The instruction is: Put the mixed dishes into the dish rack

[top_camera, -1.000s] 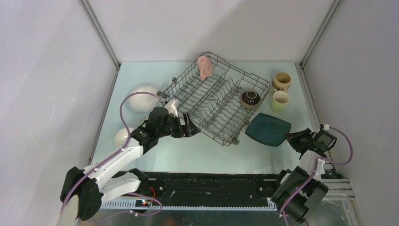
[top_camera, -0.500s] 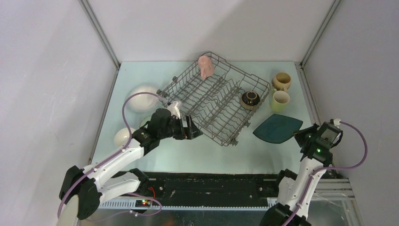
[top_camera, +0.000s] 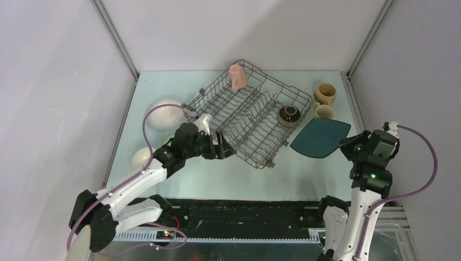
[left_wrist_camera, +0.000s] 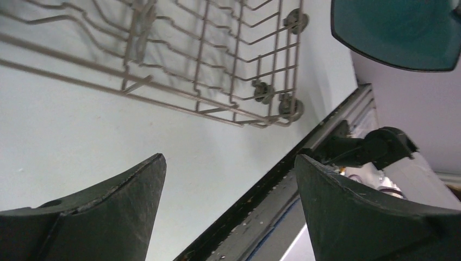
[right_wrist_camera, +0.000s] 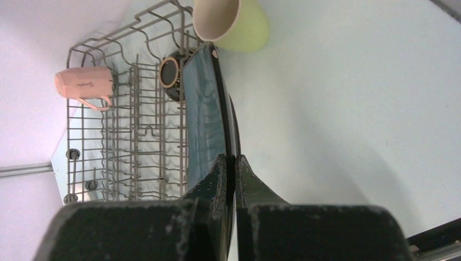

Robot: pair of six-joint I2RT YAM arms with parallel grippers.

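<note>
The right gripper is closed on one edge of the dark teal square plate and holds it above the right side of the counter, in front of the light-green mug. From this gripper the plate reaches toward the dish rack, which lies to its left. In the right wrist view the plate is seen nearly edge-on, and its far corner is near the dark brown bowl inside the rack. The coming move, I think, is leftward over the rack's right rim into free tines. The left gripper is open and empty at the rack's near-left side.
</note>
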